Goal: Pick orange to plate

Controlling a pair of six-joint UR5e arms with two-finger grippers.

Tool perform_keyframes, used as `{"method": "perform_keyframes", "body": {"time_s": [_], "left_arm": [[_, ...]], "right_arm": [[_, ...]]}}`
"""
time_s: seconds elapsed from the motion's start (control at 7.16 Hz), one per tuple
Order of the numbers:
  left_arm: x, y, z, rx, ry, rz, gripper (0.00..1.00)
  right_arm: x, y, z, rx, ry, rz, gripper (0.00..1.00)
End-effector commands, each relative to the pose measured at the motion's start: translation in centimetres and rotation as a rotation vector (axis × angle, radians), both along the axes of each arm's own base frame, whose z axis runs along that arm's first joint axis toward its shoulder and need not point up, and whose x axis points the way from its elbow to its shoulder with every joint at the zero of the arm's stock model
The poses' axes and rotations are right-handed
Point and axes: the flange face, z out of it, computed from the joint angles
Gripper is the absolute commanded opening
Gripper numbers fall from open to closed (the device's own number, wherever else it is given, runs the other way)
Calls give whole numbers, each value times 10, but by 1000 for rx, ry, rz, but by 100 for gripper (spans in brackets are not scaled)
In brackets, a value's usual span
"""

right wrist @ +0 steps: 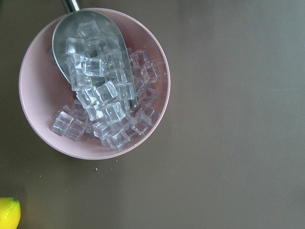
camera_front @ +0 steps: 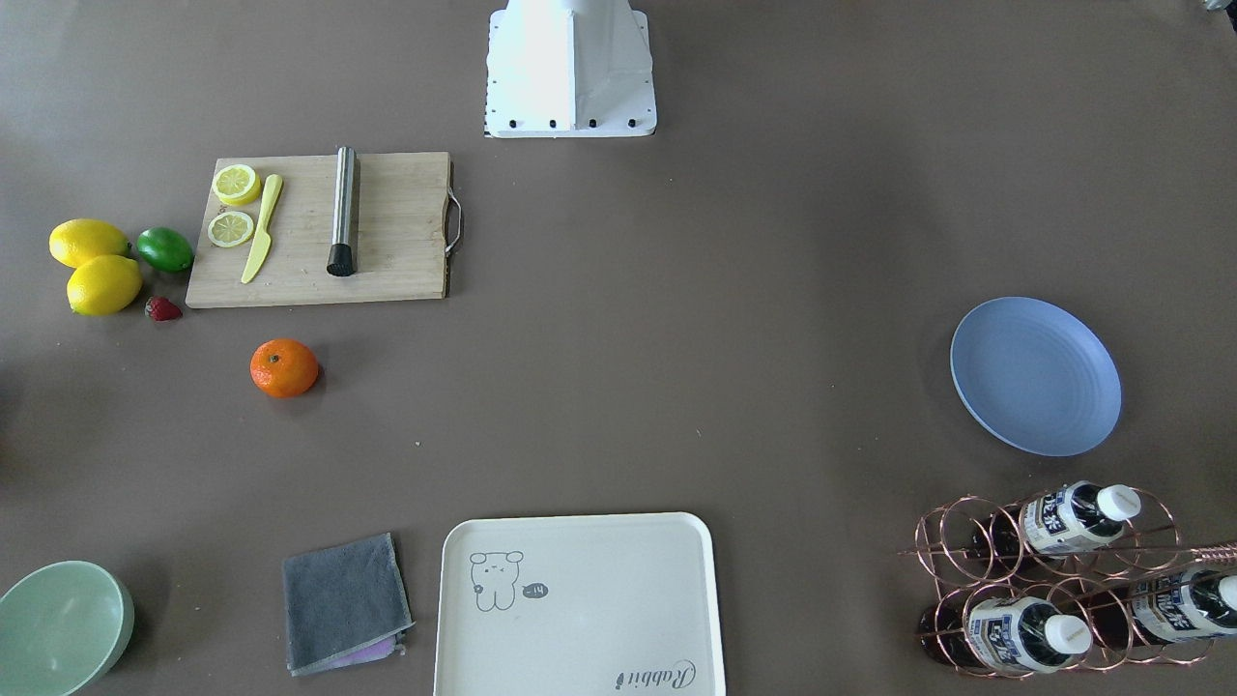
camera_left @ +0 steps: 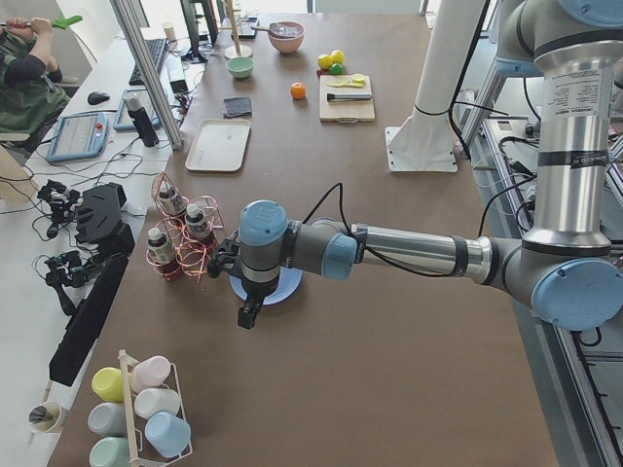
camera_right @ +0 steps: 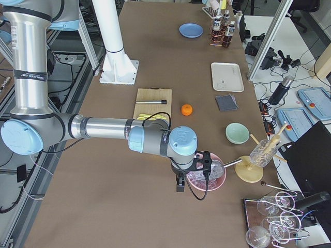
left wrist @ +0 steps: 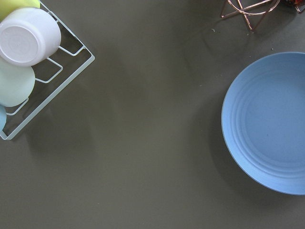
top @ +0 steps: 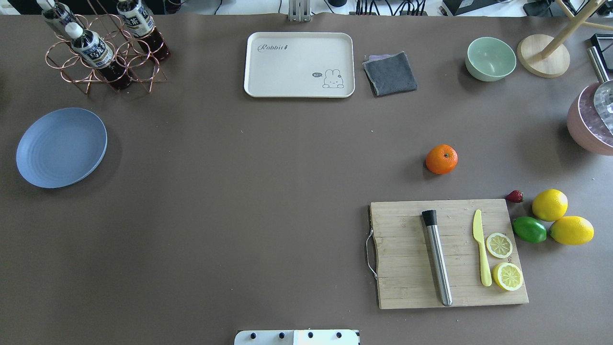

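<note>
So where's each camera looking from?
Front: opposite, facing white robot base.
Overhead: behind robot, looking down; base edge.
Left side: brown table end; left arm near.
Right side: opposite end; right arm near.
Left wrist: down at round pale-blue plate; no robot.
Right wrist: down at pink ice bowl; no robot.
Front, overhead share round orange fruit.

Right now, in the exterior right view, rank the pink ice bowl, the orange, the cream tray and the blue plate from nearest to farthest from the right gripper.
From the right gripper:
1. the pink ice bowl, just beside it.
2. the orange, mid-table.
3. the cream tray, farther along, toward the operators' edge.
4. the blue plate, at the table's far end.
</note>
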Motion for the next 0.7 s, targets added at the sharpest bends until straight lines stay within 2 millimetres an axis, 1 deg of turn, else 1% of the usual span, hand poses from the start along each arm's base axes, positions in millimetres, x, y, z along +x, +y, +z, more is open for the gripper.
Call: {"method": "perform_keyframes", "body": {"time_s": [0.0,0.42,0.56], "left_arm": [[0,0,1,-3,0,0,98],[0,0,2,-4,0,0,98],[0,-1,-2,2,0,-1,98]], "right_arm": [[0,0,0,0,0,0,100],[0,0,0,0,0,0,100],[0,0,0,0,0,0,100]]}}
